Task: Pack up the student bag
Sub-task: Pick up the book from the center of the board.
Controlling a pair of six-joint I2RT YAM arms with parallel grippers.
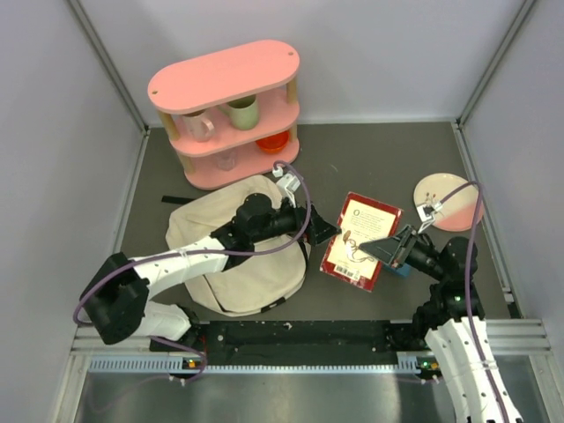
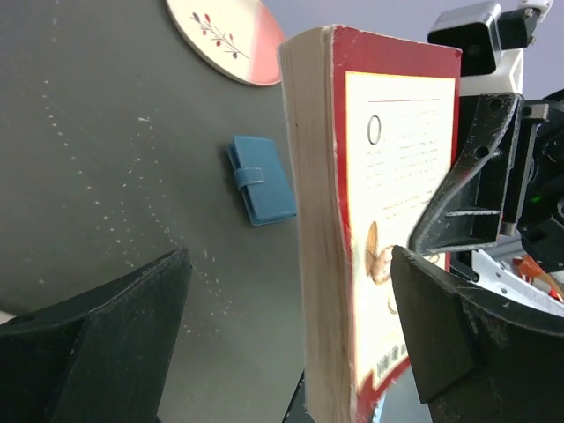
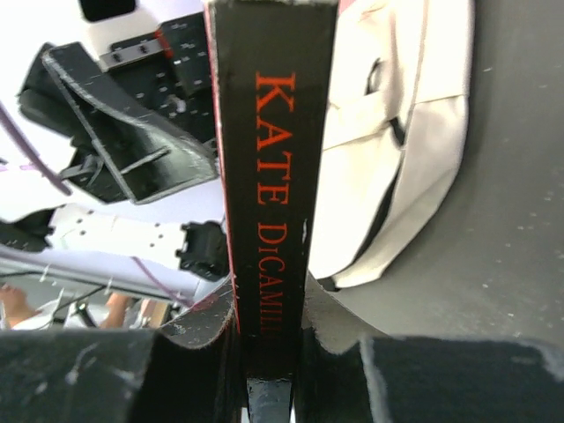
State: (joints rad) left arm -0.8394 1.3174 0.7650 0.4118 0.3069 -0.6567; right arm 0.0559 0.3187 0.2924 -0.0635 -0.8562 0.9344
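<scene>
The cream student bag [image 1: 233, 264] lies flat left of centre under my left arm; it also shows in the right wrist view [image 3: 397, 132]. My right gripper [image 1: 390, 248] is shut on the black spine of a red-and-cream book [image 1: 363, 233], holding it between the two arms. The spine [image 3: 264, 176] sits clamped at my right gripper [image 3: 269, 344]. My left gripper [image 2: 291, 339] is open with its jaws wide on either side of the book's page edge [image 2: 313, 247]; the right finger [image 2: 458, 335] is close to the cover, the left finger [image 2: 115, 344] far off.
A blue wallet [image 2: 260, 179] lies on the dark table beyond the book, partly hidden in the top view [image 1: 404, 270]. A pink-and-white plate [image 1: 445, 201] lies at the right. A pink shelf [image 1: 227, 110] with cups and a bowl stands at the back.
</scene>
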